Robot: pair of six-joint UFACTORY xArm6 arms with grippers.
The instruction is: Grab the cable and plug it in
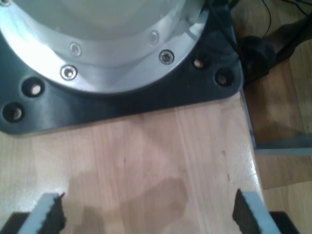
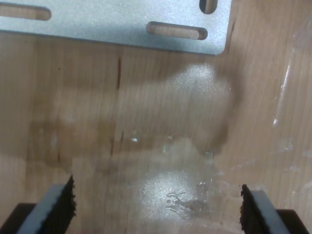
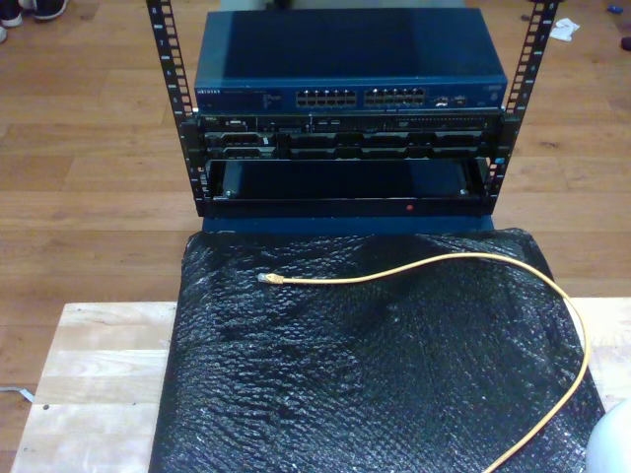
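The yellow-orange cable (image 3: 463, 258) lies loose on a black bubble-wrap mat (image 3: 325, 384) in the exterior view. Its clear plug (image 3: 264, 279) rests at the mat's upper left, and the cable arcs to the right and down to the lower edge. My first gripper (image 1: 148, 214) is open over bare wood, with nothing between its fingers (image 1: 51, 214). It faces a silver arm base (image 1: 97, 44) on a black plate. My second gripper (image 2: 156, 207) is also open and empty over the wooden tabletop, near a slotted metal plate (image 2: 112, 24).
Behind the mat stands a rack (image 3: 345, 118) with a blue network switch and its rows of ports (image 3: 360, 98). The wooden table (image 3: 99, 374) shows at the exterior view's left. A white arm part (image 3: 611, 443) sits at that view's lower right corner.
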